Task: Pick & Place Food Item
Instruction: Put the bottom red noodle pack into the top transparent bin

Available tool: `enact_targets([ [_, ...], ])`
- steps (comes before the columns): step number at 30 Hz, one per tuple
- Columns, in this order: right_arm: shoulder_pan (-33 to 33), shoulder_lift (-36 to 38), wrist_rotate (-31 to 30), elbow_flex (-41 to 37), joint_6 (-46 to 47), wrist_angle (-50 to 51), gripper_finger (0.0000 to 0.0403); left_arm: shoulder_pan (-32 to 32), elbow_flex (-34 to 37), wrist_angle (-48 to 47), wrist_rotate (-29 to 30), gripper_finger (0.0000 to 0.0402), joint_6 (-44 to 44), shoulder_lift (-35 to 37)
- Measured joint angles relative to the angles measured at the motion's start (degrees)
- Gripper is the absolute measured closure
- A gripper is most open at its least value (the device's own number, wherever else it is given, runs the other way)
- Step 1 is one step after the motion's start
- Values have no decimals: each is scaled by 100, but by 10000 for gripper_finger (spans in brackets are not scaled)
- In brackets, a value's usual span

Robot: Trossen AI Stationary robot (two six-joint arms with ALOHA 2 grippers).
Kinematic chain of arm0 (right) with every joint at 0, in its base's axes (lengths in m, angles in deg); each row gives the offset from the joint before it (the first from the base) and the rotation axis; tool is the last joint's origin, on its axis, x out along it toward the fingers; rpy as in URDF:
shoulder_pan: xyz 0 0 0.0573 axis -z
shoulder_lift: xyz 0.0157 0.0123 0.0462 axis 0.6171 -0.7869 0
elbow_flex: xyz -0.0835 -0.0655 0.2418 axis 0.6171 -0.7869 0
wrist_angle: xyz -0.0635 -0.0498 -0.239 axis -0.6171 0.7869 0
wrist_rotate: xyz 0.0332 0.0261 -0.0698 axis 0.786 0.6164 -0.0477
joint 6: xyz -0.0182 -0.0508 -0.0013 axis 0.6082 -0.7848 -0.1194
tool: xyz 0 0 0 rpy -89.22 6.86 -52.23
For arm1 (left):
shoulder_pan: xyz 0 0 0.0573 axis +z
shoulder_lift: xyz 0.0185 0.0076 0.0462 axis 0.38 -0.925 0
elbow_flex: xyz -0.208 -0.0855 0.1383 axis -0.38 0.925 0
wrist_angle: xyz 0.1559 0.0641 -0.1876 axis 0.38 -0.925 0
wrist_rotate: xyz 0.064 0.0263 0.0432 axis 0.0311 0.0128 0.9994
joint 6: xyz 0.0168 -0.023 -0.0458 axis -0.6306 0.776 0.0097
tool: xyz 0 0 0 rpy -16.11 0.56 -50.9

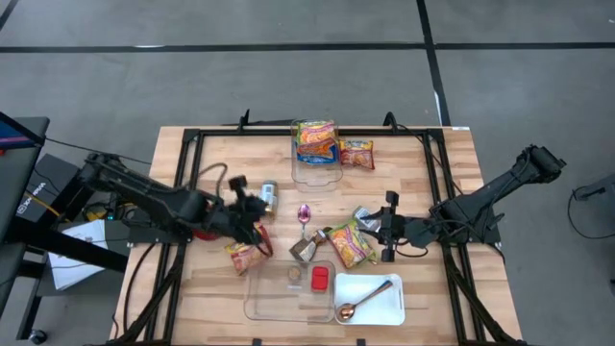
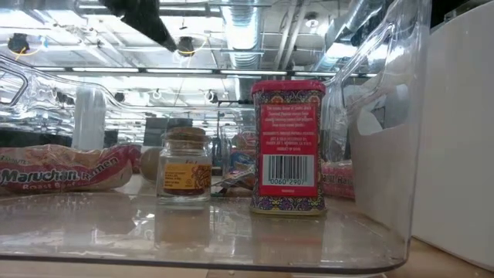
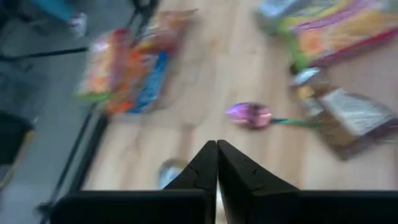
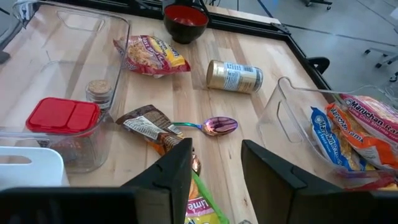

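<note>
The left gripper (image 1: pixel 264 204) is hovering mid-table beside the gold can (image 1: pixel 268 193), its fingers pressed together with nothing between them. The right gripper (image 1: pixel 384 228) is sitting over the lime-green packet (image 1: pixel 352 244), its jaws standing partly apart and gripping nothing that the right wrist view shows.

Food is lying all about: a ramen packet (image 1: pixel 246 255) just in front of the left gripper, the can lying on its side, a brown pouch (image 1: pixel 306 249) by the iridescent spoon (image 1: pixel 305 212), and more packets in the far bin (image 1: pixel 316 173). Which one is the target I cannot tell.

The ramen packet is looking light and crinkly, and probably brittle inside (a hard squeeze would likely crush the noodles); pinching it across a short edge or the sealed seam seems best. The can is stiff, smooth and apt to roll, so closing across its round body near the middle would likely be steadiest.
</note>
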Motion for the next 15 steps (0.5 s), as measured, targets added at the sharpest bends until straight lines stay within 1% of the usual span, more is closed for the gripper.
enact_targets([
  [2,-1,0,0,0,0,22,272,192,205,-77,-118,379,31,269],
  [4,-1,0,0,0,0,25,272,475,433,-93,-600,354,64,505],
  [8,1,0,0,0,0,78,272,944,1004,-388,-1410,295,473,920],
  [10,5,0,0,0,0,83,272,1030,1290,-450,-2078,268,510,1101],
  [12,6,0,0,0,0,114,272,1010,1549,-403,-2754,250,305,1215],
  [14,13,0,0,0,0,136,272,922,1764,-310,-3208,242,181,1287],
  [15,17,0,-2,0,0,147,272,888,1848,-230,-3315,241,166,1290],
])
